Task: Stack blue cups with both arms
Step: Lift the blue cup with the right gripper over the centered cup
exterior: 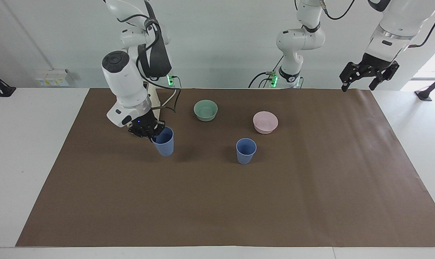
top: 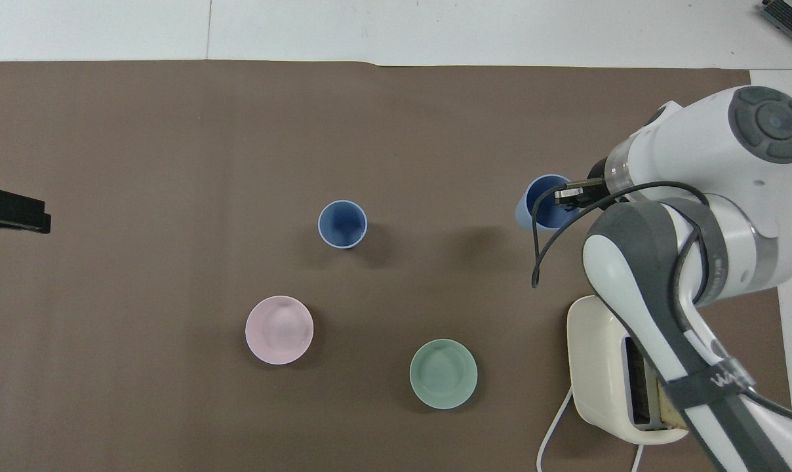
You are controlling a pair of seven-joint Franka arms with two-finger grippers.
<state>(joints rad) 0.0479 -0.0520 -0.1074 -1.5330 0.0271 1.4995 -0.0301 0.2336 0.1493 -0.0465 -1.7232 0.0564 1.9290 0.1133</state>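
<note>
Brown paper mat (exterior: pixel 311 201) covers most of the white table (exterior: pixel 23 162). Right gripper (exterior: pixel 153 135) pinches the rim of one blue cup (exterior: pixel 164 142), fingers pressed onto the cup wall, one inside and one outside. That cup is lifted clear of the mat and tilted, its shadow on the mat below it, toward the right arm's end of the table. In the overhead view the same held cup (top: pixel 540 203) shows its open mouth with the right gripper (top: pixel 570 196) at its rim.

Second blue cup (exterior: pixel 246 151) stands upright on the mat near the middle of the table, well apart from the held one; also seen from above (top: pixel 342 224). Pink bowl (exterior: pixel 265 122) sits near the standing cup, nearer to the robots and toward the left arm's end. Mint-green bowl (exterior: pixel 205 110) sits nearer to the robots than both cups, between them across the table's length.

Left gripper (exterior: pixel 368 76) hangs in the air over the mat's edge at the left arm's end, fingers spread, holding nothing, waiting. Cream-coloured box (top: pixel 599 367) with a white cable rests on the mat by the right arm's base.
</note>
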